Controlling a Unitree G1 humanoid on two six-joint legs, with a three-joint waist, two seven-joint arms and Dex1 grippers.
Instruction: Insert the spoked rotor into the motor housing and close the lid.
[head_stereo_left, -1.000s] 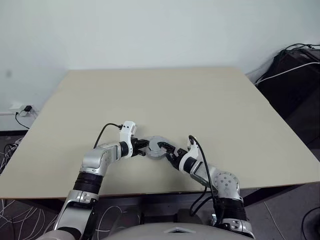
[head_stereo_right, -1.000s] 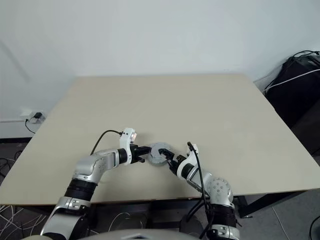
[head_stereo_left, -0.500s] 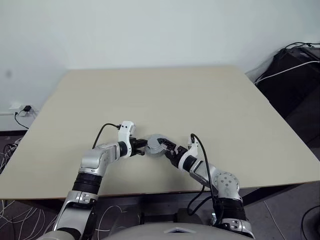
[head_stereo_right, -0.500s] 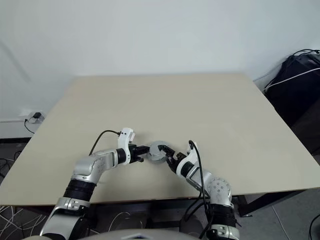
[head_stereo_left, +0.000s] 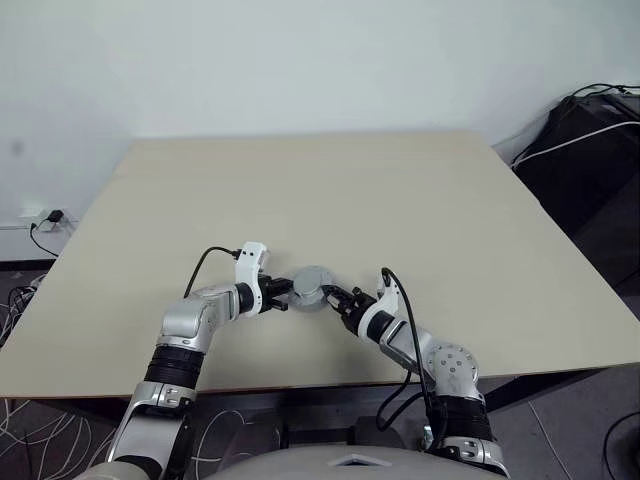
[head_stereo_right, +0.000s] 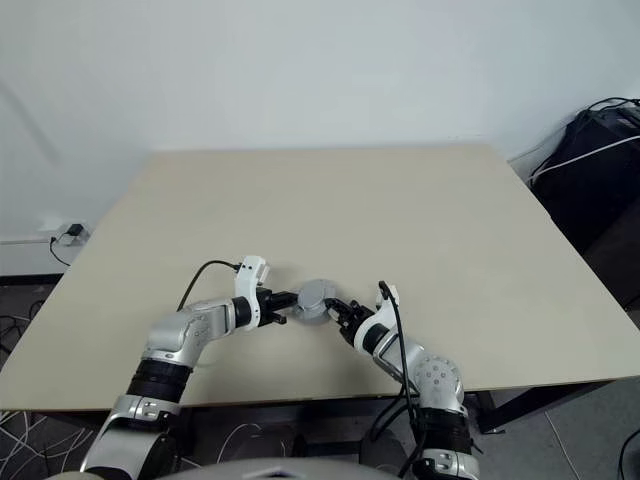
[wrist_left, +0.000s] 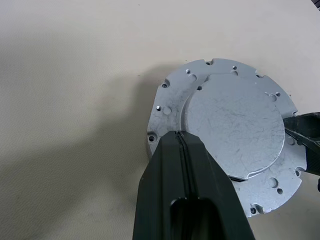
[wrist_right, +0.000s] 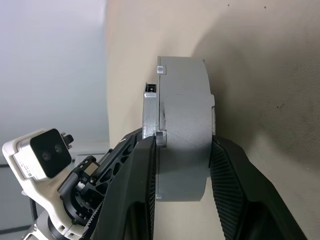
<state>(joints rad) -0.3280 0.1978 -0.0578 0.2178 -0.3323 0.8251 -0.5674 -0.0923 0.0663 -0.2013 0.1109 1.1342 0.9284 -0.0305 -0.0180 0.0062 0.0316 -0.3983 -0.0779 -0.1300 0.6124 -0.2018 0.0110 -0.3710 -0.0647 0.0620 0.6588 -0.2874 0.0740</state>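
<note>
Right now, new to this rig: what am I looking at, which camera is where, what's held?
It is a humanoid robot with two arms, each ending in a two-fingered black pincer. Two pictures come from its head, looking down over a beige table. The other two come from cameras on each wrist.

One thing sits on the table: a round grey metal assembly, the motor housing with its lid on top. The left pincer is shut, its tip on the lid's rim. The right pincer straddles the housing, one finger on each flat face.

From head height we look forward and down over the bench (head_stereo_left: 420, 200); both wrist cameras sit close, sharing with the head pair the lid (wrist_left: 235, 125).
</note>
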